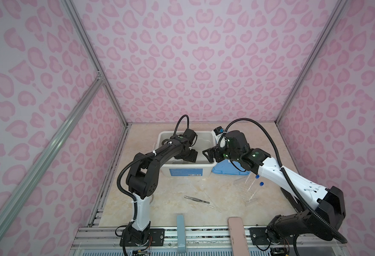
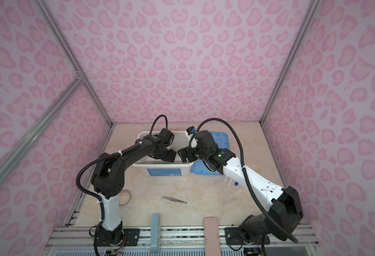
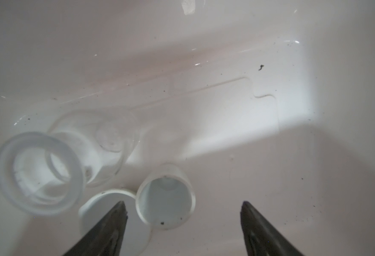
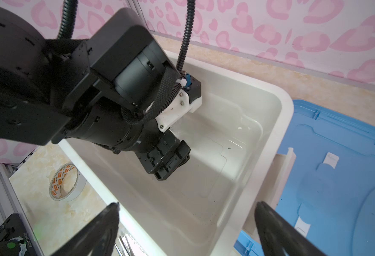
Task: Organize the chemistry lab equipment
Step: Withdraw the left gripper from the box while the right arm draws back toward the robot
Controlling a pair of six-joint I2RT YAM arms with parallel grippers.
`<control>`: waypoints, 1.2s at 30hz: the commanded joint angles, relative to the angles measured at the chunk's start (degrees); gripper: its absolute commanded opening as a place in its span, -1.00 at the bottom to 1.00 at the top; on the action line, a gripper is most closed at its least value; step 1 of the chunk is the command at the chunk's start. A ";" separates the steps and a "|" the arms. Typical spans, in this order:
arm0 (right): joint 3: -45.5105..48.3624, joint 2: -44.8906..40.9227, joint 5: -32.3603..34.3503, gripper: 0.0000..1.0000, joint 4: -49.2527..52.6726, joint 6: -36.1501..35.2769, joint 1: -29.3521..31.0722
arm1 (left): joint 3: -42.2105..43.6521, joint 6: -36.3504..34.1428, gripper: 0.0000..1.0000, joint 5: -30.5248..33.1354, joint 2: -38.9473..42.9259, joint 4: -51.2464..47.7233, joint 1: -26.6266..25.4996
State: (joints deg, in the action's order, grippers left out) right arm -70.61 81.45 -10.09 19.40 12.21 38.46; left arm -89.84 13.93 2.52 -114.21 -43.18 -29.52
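Left end effector (image 3: 182, 202) is lowered inside the tub (image 3: 226, 106) with its fingers spread apart and nothing clamped between them. On the tub floor beneath it lie three items close together. A cup-shaped white dish (image 3: 166, 200) stands upright with its mouth toward the camera. A flat white dish (image 3: 97, 204) lies just beside it and is partly hidden by one finger (image 3: 106, 228). A glass vessel (image 3: 71, 159), also upright, stands just beside both. Whether the finger touches the flat dish cannot be told. Dark specks dot the tub floor. Right end effector (image 4: 187, 204) hovers above the tub's edge on the side next to the blue lid (image 4: 337, 166), with its fingers wide apart and empty. In both top views it faces the left end effector across the tub. The lid lies flat on the tabletop (image 1: 182, 188), just beside the tub's right side. Tweezers (image 1: 196, 199) lie on the tabletop in front of the tub, well apart from it, with a thin clear rod (image 1: 211, 206) just beside them. Two blue-capped tubes (image 1: 261, 184) lie near the right arm, in front of the lid. A tape roll (image 2: 125, 197) rests on the tabletop beside the left arm.
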 commanded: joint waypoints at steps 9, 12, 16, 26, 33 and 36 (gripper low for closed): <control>-0.09 -1.24 0.50 0.92 0.08 -0.65 0.02 | -0.60 0.90 0.75 -0.66 8.95 -1.51 -0.29; 0.15 -2.21 0.86 0.92 0.11 -0.74 0.03 | -0.52 1.90 0.75 -1.86 11.97 -1.59 -0.54; 0.53 -4.15 1.21 0.92 0.48 -1.29 0.05 | -0.27 3.76 0.75 -3.97 16.90 -1.62 -1.11; 3.86 -13.95 2.77 0.93 6.10 -2.69 0.72 | 6.99 13.80 0.67 -8.01 34.46 0.85 -3.95; 11.31 -23.44 4.03 0.92 11.09 -2.18 3.07 | 18.01 23.64 0.38 -4.17 45.40 2.71 -12.18; 14.97 -27.22 4.94 0.92 12.34 0.23 4.51 | 26.81 31.88 0.22 -2.84 50.36 6.93 -17.01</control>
State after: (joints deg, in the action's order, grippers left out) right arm -57.87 56.25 -6.81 29.28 10.24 42.13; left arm -67.85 36.18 -2.72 -66.67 -40.16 -43.88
